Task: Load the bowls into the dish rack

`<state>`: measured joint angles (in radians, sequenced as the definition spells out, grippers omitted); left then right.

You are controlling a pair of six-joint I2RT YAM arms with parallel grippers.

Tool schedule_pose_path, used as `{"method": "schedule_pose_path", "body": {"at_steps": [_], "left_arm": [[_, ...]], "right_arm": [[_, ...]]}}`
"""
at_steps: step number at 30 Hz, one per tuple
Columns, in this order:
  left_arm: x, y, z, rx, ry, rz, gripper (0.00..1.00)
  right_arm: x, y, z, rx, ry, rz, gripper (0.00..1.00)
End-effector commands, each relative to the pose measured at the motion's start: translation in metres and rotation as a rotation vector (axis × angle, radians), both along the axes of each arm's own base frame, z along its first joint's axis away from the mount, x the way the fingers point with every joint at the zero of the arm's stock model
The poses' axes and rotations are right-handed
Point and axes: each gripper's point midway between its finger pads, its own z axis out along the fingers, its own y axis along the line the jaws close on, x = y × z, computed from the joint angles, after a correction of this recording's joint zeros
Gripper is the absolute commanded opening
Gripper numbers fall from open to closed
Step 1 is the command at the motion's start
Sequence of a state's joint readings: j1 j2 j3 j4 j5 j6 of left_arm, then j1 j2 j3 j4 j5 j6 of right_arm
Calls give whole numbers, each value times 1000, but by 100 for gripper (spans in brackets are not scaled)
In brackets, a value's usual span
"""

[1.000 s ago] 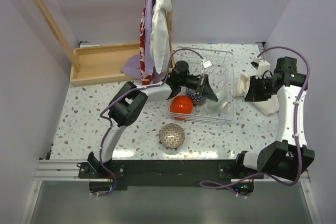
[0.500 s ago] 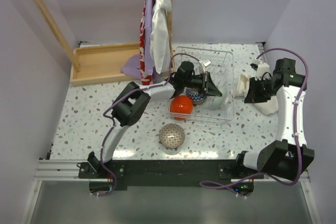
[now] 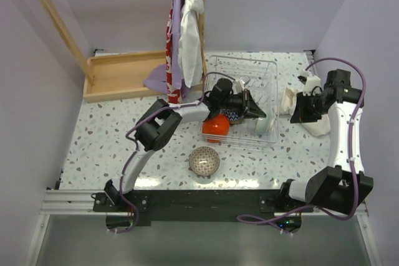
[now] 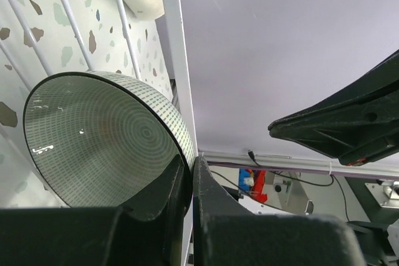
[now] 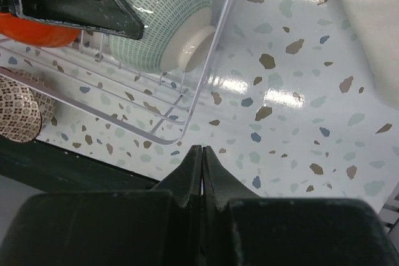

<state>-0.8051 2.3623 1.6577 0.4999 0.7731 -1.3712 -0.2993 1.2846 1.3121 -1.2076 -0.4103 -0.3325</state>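
The white wire dish rack [image 3: 273,79] stands at the table's middle right. My left gripper [image 3: 257,114] is inside it, shut on the rim of the pale mint green bowl [image 3: 265,126], which is tipped on its side at the rack's near right corner. The left wrist view shows that bowl's inside [image 4: 93,144] with a finger [image 4: 209,194] on each side of its rim. An orange-red bowl [image 3: 215,126] and a dark patterned bowl [image 3: 232,115] sit in the rack. A speckled beige bowl [image 3: 204,161] sits on the table in front. My right gripper [image 3: 298,109] is shut and empty, right of the rack.
A wooden tray [image 3: 121,76] lies at the back left with a purple cloth on it. Cloths [image 3: 187,29] hang from a wooden frame above the rack's back left. A white cloth [image 3: 318,123] lies under the right arm. The right wrist view shows the rack's corner [image 5: 187,113].
My left gripper has carried the mint bowl a little right and down toward the rack's near right corner. The right arm has barely moved.
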Motion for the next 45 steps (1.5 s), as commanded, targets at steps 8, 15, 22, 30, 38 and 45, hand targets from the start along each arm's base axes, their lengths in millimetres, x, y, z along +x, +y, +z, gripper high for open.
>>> {"method": "schedule_pose_path", "body": {"at_steps": [8, 15, 22, 30, 38, 45], "left_arm": [[-5, -11, 22, -68, 37, 2, 0], [-12, -10, 3, -65, 93, 7, 0], [-8, 13, -12, -60, 86, 7, 1], [6, 31, -9, -80, 3, 2, 25], [16, 39, 4, -81, -82, 18, 31], [17, 36, 7, -81, -122, 9, 13]], "right_arm": [[3, 0, 3, -4, 1, -7, 0], [5, 1, 4, -12, 2, -2, 0], [4, 2, 2, -12, 3, -4, 0], [11, 3, 4, -7, -13, -6, 0], [14, 4, 7, 1, -32, -6, 0], [10, 6, 6, -1, -34, 6, 0]]}}
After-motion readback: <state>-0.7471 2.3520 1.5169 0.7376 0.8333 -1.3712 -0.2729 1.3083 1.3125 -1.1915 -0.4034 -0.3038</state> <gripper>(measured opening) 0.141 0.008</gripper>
